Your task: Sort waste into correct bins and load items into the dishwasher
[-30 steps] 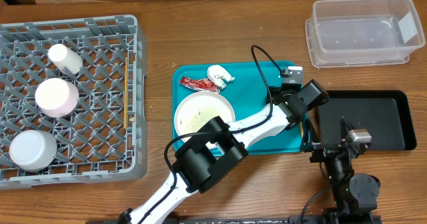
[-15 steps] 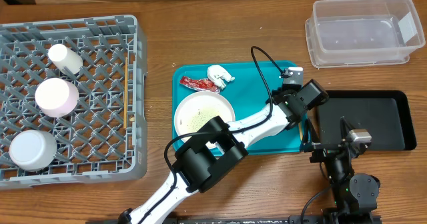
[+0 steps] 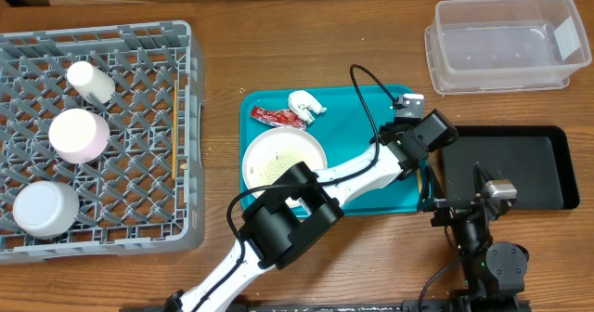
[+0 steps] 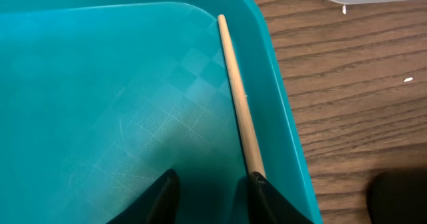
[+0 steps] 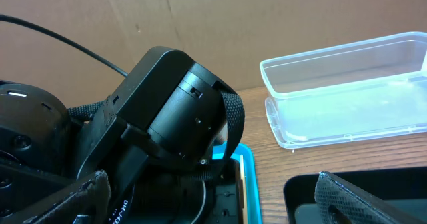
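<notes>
Overhead: left arm reaches over teal rectangular plastic tray to its right edge. Left wrist: thin wooden chopstick lies along tray wall, near end against right finger of left gripper; jaws partly apart, nothing btwn. Right wrist: right gripper spread wide, empty.

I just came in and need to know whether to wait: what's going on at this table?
A two-arm robot is clearing a teal tray. The left gripper is down at the tray's right edge, jaws apart, a chopstick lying against one finger, not clearly gripped. The right gripper hangs open near the black tray. The cup, pinkish bowl and grey-blue bowl sit in the grey rack; the plate, red wrapper and tissue are on the teal tray.
</notes>
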`<act>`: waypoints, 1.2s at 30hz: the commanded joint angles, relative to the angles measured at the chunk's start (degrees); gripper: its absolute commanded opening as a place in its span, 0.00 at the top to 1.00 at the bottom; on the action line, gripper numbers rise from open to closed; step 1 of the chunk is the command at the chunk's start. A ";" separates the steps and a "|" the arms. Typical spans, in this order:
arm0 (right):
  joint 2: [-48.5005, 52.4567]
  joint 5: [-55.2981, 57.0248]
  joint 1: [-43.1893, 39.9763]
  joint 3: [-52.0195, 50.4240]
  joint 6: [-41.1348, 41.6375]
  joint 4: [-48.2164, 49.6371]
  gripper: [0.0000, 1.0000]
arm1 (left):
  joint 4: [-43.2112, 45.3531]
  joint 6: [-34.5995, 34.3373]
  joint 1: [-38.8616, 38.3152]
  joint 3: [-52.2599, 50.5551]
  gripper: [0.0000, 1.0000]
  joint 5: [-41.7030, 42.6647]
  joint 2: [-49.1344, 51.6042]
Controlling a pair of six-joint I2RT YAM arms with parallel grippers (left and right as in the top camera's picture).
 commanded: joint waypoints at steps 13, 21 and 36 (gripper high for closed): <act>-0.63 0.28 -0.33 -0.59 0.17 0.37 0.00 | -1.88 -0.26 -0.11 -0.07 0.69 1.81 -3.08; -0.63 0.28 -0.33 -0.57 0.17 0.37 0.00 | -1.68 -1.49 -0.11 -0.07 0.66 3.30 -6.32; -0.63 0.28 -0.33 -0.59 0.17 0.37 0.00 | 1.09 0.07 -0.22 -0.09 0.57 1.03 -1.92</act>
